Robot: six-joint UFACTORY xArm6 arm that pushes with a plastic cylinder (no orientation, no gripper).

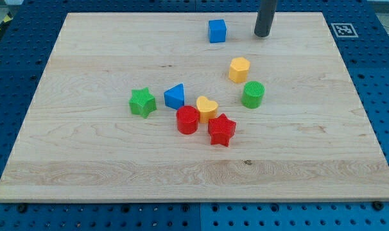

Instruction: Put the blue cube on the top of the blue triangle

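The blue cube (pixel 217 31) sits near the desk's (pixel 85 167) top edge, well apart from the blue triangle (pixel 174 97), which lies at about 7 o'clock from it in the middle cluster. So the job looks barely begun: the cube must travel down and slightly left to a spot just above the triangle. My tip (pixel 262 34) rests at 3 o'clock of the cube, near but apparently not touching, though the angle makes that hard to judge. It is a plain rod tool, with nothing to open or close and holding nothing. A yellow block (pixel 239 69) stands off the likely path.
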